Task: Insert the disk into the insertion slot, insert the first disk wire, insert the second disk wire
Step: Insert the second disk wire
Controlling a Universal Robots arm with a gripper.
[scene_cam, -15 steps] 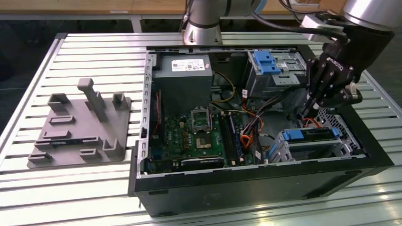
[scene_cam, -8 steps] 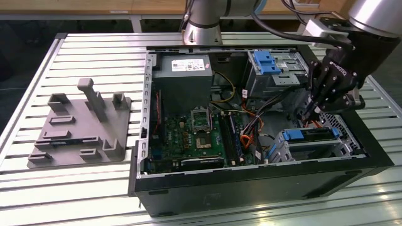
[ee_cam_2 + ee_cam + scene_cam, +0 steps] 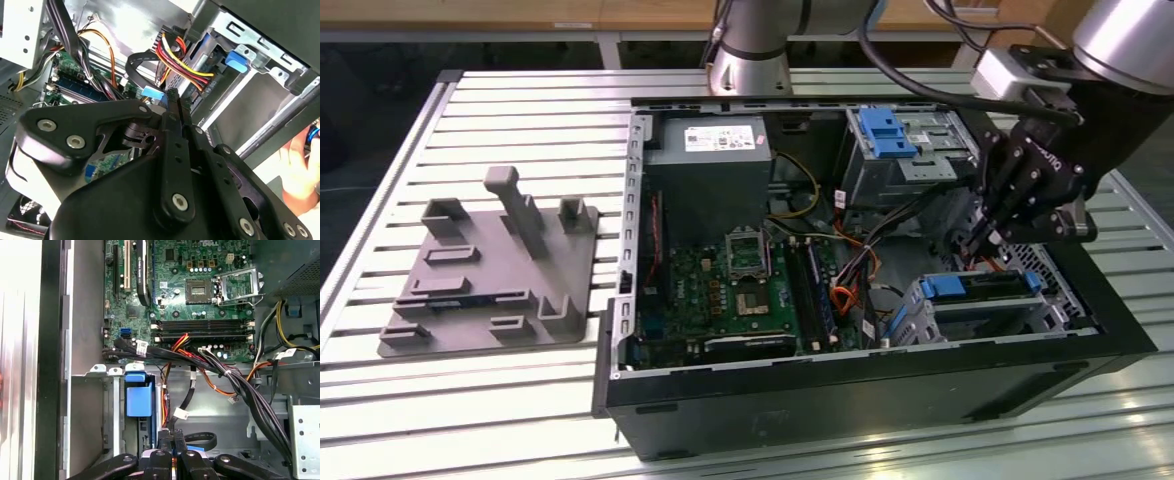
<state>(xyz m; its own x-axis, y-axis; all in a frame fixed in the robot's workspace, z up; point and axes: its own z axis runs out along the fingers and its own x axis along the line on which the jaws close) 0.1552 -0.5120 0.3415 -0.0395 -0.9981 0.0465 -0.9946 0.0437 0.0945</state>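
Observation:
The disk [image 3: 983, 288], silver with a bright blue carrier, lies in the low silver insertion slot [image 3: 1003, 320] at the case's near corner on the exterior view's right. Its blue carrier tab [image 3: 139, 399] is also in the first wrist view. My gripper [image 3: 983, 243] hangs just above the slot's inner end, among the cables. Its fingers [image 3: 172, 436] are pressed together, and a black disk wire [image 3: 186, 399] with a white tag runs down to their tips. In the second wrist view a light blue connector [image 3: 152, 93] sits right beside the gripper [image 3: 173, 96].
A taller grey cage [image 3: 914, 165] with a blue latch [image 3: 886, 130] stands behind the slot. Red, yellow and orange cables [image 3: 180, 57] crowd the space around the fingers. The motherboard [image 3: 734, 290] covers only the left part of the case floor in the exterior view. A grey fixture [image 3: 494, 270] lies on the table. A hand [image 3: 300, 170] is near the case.

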